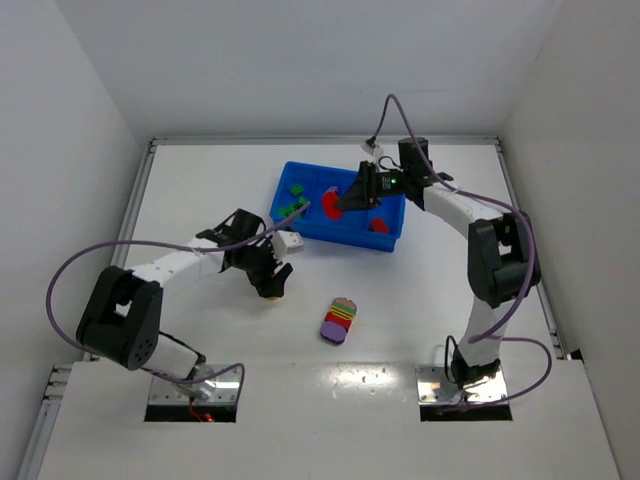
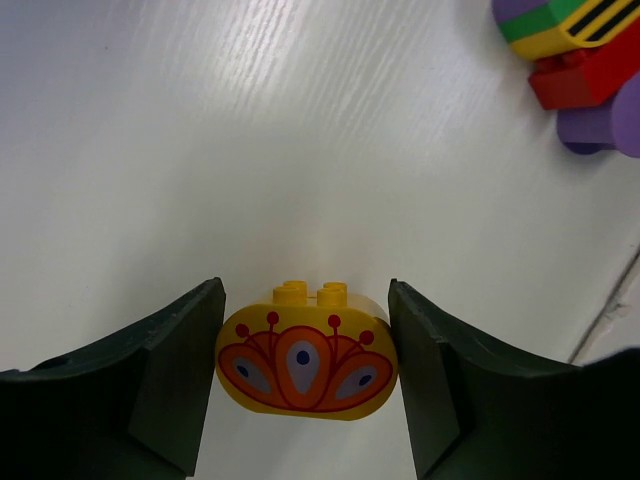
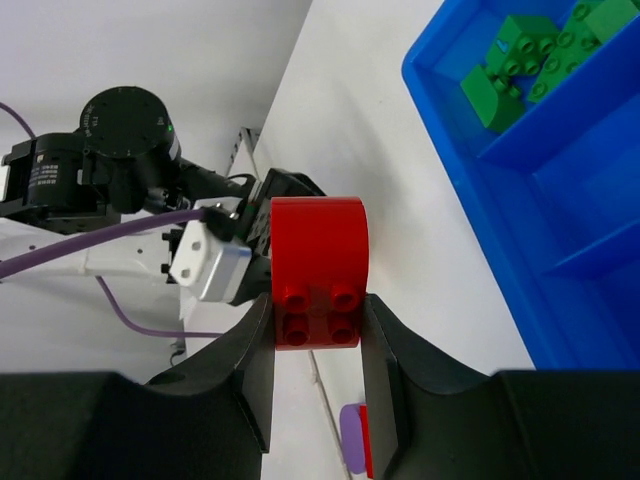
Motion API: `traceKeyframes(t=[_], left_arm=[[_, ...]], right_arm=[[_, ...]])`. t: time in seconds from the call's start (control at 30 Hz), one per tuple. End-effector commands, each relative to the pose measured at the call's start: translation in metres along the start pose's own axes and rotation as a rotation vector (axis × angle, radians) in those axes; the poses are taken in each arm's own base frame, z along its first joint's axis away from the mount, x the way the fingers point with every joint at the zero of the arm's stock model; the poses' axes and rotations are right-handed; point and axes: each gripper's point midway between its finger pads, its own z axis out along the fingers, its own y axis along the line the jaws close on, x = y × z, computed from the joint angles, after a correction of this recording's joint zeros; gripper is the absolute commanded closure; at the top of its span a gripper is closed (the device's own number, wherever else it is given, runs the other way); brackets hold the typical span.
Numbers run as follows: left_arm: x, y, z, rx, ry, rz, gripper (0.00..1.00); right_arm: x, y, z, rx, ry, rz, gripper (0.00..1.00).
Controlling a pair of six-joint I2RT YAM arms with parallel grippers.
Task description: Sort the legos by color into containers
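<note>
My left gripper (image 1: 271, 284) is shut on a yellow brick (image 2: 306, 362) with an orange-and-red pattern; both fingers (image 2: 170, 380) press its sides just above the table. A multicoloured clump (image 1: 339, 318) of purple, red, yellow and green bricks lies to its right, and its edge (image 2: 585, 60) shows in the left wrist view. My right gripper (image 3: 318, 325) is shut on a red rounded brick (image 3: 318, 270), held above the blue tray (image 1: 392, 238). Green bricks (image 1: 293, 200) lie in the tray's left compartment (image 3: 530, 55). Another red brick (image 1: 378, 225) sits in the right-hand compartment.
The tray's wall (image 3: 470, 160) and low dividers fill the right of the right wrist view. The left arm's wrist camera (image 3: 205, 265) shows beyond the red brick. White walls and a raised rim (image 1: 140, 190) enclose the table.
</note>
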Motion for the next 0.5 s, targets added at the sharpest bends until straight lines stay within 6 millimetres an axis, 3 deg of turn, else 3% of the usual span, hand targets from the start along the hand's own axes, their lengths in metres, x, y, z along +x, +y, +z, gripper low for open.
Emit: traceKeyframes(t=[0.0,0.07,0.17,0.2,0.37,0.4,0.47], left_arm=[[-0.022,0.021,0.001,-0.089,-0.037,0.005,0.4],[-0.024,0.024,0.003,-0.091,-0.04,0.006,0.4],[-0.029,0.024,0.005,-0.081,-0.054,0.002,0.55],[-0.045,0.022,-0.004,-0.085,-0.109,0.018,0.6],[-0.117,-0.012,-0.043,0.057,-0.346,0.107,0.6],[-0.14,-0.016,-0.056,0.077,-0.4,0.135,0.6],[-0.161,-0.027,-0.071,0.189,-0.466,0.09,0.61]], right_arm=[[-0.009,0.018,-0.009,-0.005,-0.029,-0.094,0.96],[-0.007,0.013,-0.012,0.003,-0.029,-0.075,0.96],[-0.009,0.015,-0.013,0.01,-0.037,-0.092,0.96],[-0.009,0.012,-0.016,0.017,-0.039,-0.09,0.96],[-0.008,0.008,-0.024,0.037,-0.054,-0.078,0.96],[-0.005,0.006,-0.023,0.039,-0.051,-0.07,0.96],[-0.006,0.004,-0.027,0.052,-0.062,-0.067,0.96]])
